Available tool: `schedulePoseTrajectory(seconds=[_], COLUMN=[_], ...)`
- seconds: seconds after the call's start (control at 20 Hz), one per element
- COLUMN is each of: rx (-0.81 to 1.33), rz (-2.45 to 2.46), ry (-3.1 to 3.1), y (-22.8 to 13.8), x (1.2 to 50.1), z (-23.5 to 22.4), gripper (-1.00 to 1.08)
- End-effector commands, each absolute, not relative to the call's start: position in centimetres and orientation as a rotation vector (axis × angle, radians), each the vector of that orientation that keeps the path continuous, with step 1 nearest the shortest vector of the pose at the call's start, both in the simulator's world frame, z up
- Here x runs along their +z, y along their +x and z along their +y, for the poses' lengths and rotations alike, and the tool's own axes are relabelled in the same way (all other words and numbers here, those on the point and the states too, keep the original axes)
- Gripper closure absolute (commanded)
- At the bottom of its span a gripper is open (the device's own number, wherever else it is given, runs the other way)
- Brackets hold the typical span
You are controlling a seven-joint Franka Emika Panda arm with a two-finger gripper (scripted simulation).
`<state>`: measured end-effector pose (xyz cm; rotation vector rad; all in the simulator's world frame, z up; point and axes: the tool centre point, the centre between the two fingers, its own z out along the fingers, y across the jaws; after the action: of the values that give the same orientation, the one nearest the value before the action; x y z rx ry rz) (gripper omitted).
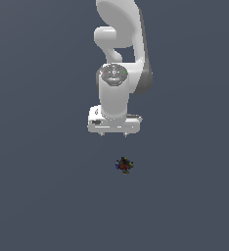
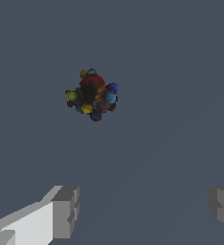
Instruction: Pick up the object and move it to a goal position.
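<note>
White robot arm poised above a small multicoloured clump on a plain grey floor.

The white two-fingered gripper [image 1: 114,133] hangs spread wide and holds nothing. The tiny dark irregular object [image 1: 124,165], with red, blue and yellow specks, lies on the dark grey surface [image 1: 38,196], apart from the fingers [image 2: 63,210].

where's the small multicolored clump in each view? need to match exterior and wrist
Exterior view: the clump lies on the grey floor, below the gripper in the picture, apart from it.
Wrist view: the clump sits beyond the open fingers, not between them.
Shared landmark: the white gripper.
</note>
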<state>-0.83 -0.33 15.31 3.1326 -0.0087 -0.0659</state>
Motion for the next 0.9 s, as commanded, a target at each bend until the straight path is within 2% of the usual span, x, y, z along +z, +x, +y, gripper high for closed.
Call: schedulePoseTrajectory(seconds=[0.0,0.45,0.85], rx=[-0.066,-0.056,-0.056], rz=[-0.009,0.067,0.082], ry=[3.133,3.126,3.125], y=[-0.8,-0.5,-0.4], x=[15.3,15.9,15.8], z=[-0.3,2.7,2.8], gripper=[-0.92,-0.92,-0.92])
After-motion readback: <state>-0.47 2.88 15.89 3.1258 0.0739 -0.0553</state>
